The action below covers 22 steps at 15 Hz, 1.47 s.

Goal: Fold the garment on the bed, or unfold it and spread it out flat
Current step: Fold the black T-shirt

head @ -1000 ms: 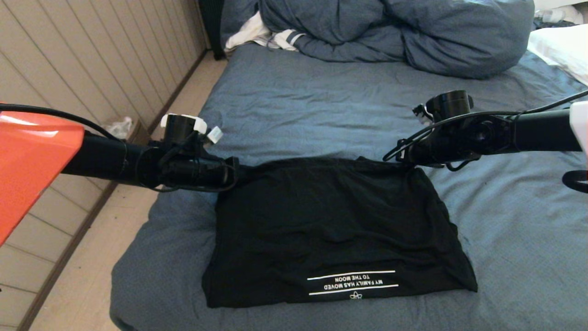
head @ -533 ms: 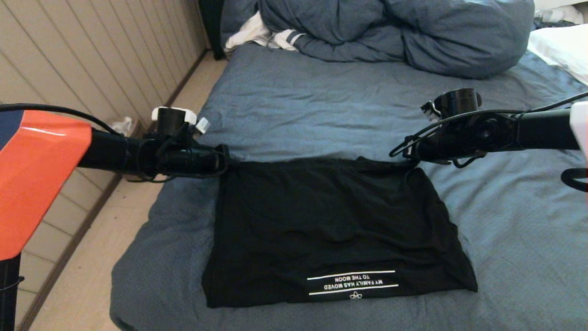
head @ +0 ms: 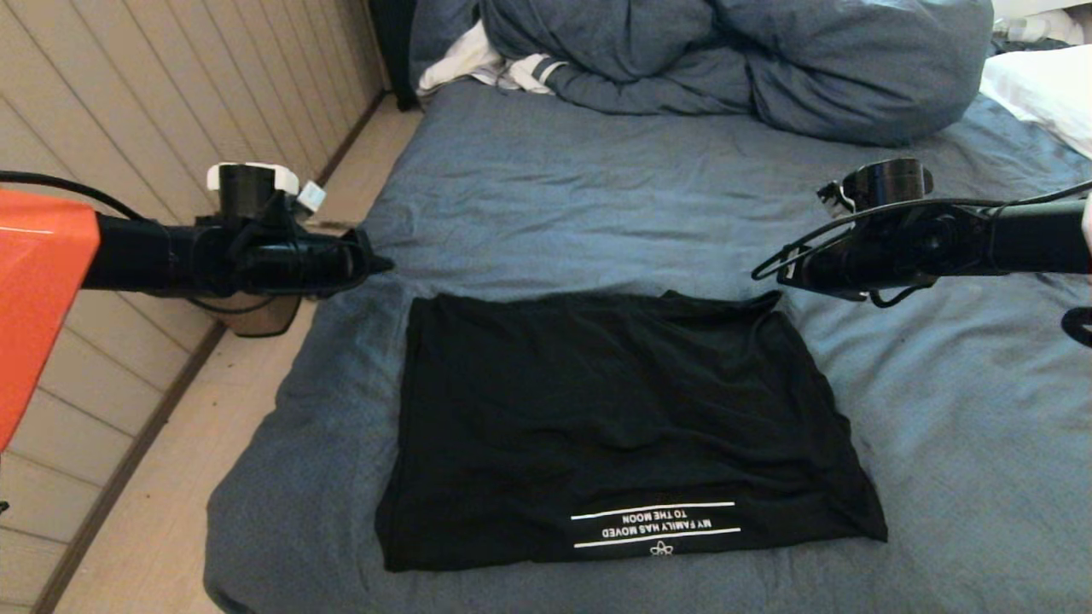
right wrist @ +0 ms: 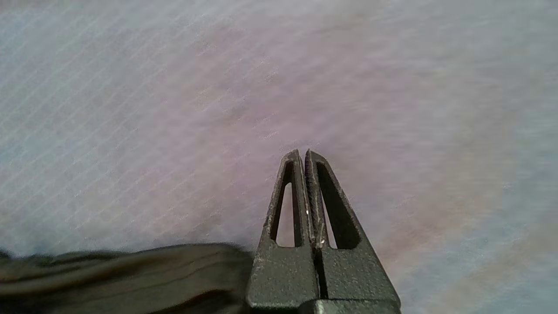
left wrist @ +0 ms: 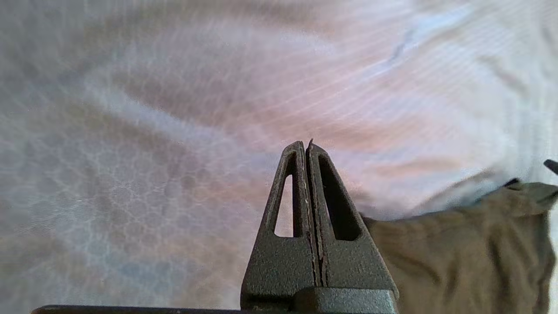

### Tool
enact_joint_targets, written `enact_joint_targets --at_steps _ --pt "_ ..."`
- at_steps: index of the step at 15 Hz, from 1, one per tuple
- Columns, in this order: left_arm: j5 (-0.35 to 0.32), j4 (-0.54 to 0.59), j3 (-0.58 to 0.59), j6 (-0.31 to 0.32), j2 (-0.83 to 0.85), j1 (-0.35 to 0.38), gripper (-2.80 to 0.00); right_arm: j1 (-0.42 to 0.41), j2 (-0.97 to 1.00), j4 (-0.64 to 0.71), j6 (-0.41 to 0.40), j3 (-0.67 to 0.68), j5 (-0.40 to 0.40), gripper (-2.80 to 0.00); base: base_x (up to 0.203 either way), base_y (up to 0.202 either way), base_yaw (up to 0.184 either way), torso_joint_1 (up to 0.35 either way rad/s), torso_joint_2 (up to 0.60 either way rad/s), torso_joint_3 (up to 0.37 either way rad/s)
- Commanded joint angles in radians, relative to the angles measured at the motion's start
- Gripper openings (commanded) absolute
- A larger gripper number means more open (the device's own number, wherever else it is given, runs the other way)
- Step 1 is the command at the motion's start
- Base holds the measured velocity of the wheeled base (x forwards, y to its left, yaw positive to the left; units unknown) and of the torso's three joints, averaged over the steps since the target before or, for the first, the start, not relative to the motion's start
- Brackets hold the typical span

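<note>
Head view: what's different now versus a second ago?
The left gripper and the right gripper, both shut and empty, have pulled off the far corners of the garment, each swinging outward to its own side. The garment lies folded on the bed just as before.

Black tee [head: 623,418] folded flat, lettering up, on blue bed [head: 554,205].

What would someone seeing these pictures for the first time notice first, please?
A black T-shirt lies folded in the middle of the blue bed, its white lettering at the near edge. The two arms hang just beyond its far corners, the left gripper and right gripper both shut and empty. A rumpled blue duvet is heaped at the far end.
</note>
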Motion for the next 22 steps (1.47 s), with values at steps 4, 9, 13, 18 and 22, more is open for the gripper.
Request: enact_joint_targets --at_steps 4,9,13,18,22 --pt "-0.003 0.062 0.086 -0.002 -0.188 0.014 -2.8 -0.001 -0.095 0.194 0.002 -0.019 0.005 -2.8 0.0 0.0 0.0 0.0 0.0 0.0" --pt "-0.024 0.294 0.264 0.008 -0.406 0.014 -2.8 -0.017 -0.184 0.47 0.001 -0.052 0.168 -2.8 0.0 0.0 0.0 0.0 0.0 0.0" --pt "-0.066 0.259 0.515 0.01 -0.459 0.014 -2.8 -0.036 -0.203 0.524 -0.043 0.037 0.305 0.0 0.0 0.0 0.0 0.0 0.0 0.0" --pt "-0.113 0.001 0.691 -0.003 -0.491 0.014 -2.8 -0.074 -0.242 0.52 -0.21 0.175 0.356 0.0 0.0 0.0 0.0 0.0 0.0 0.0" --pt "-0.113 -0.004 0.708 -0.017 -0.489 0.011 -2.8 -0.106 -0.237 0.505 -0.27 0.27 0.395 0.0 0.0 0.0 0.0 0.0 0.0 0.0"
